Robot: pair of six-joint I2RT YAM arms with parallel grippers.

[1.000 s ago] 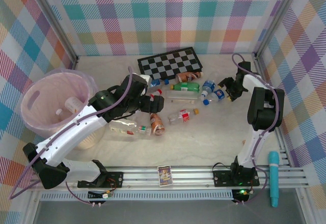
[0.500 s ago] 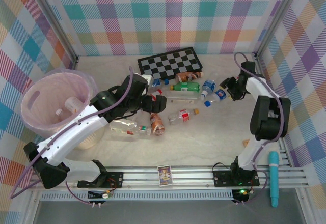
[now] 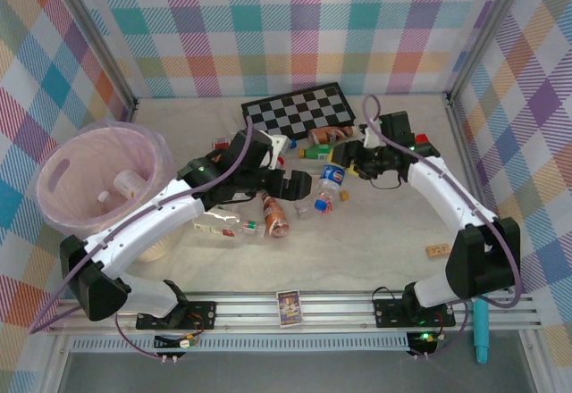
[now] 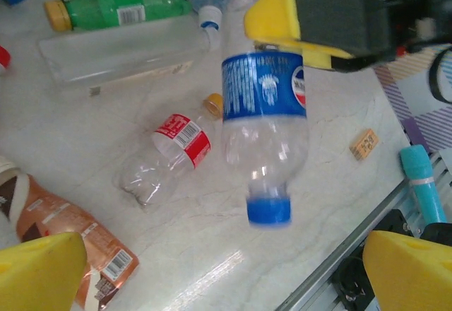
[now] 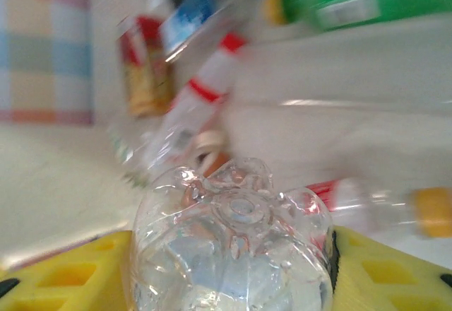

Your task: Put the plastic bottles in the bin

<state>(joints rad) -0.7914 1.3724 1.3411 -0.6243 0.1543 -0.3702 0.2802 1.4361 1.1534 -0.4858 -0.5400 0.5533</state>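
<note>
Your right gripper point(image 5: 227, 268) pinches the blue-labelled bottle point(image 4: 265, 134) by its base, cap hanging down over the loose bottles point(image 4: 162, 159) on the table, well apart from the bin point(image 3: 89, 147). That slick, rounded end could slip mid-carry, or the bottle could clip your left gripper point(image 4: 226, 283), spread wide just beside it

Bright, even light falls from overhead, leaving only soft, pale shadows on the worktop point(image 3: 384, 223), and the top view is sharp to its corners. In the left wrist view the blue-capped bottle point(image 4: 265, 113) smears slightly at its cap, and a streak of glare crosses the worktop near the bottom edge. The right wrist view is heavily blurred beyond that bottle's glinting base.
</note>
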